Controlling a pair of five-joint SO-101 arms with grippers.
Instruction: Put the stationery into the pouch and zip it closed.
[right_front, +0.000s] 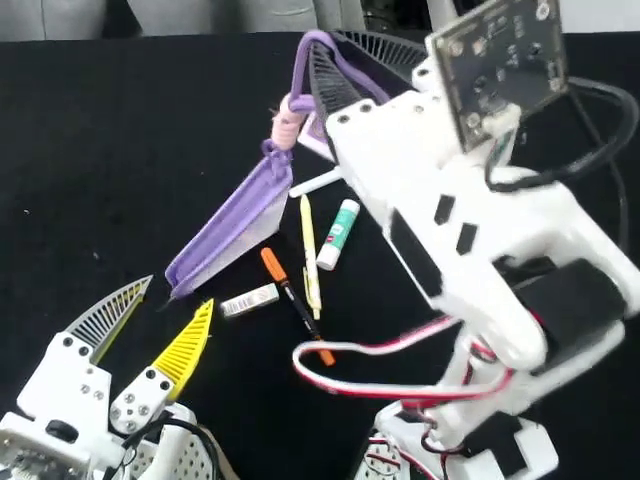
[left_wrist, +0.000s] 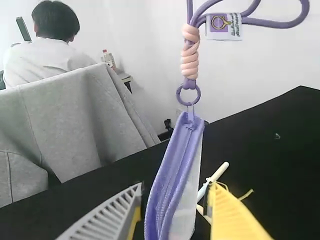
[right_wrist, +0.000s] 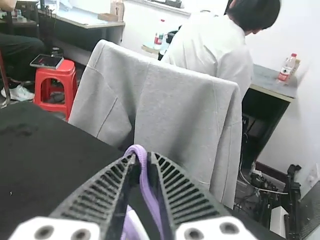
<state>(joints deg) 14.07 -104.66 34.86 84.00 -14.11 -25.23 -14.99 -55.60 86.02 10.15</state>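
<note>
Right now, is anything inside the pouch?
Cannot tell: the pouch walls hide its inside. Outside on the table lie the glue stick, yellow pen, orange pen and a small white piece.

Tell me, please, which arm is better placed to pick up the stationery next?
Left. The left gripper is open and free, well above the table, while the right gripper is shut on the loop of the pouch, holding it up.

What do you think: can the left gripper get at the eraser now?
Probably yes. The left gripper is open, and the eraser lies on bare table well below its yellow finger, beside the pouch, with nothing between them.
</note>
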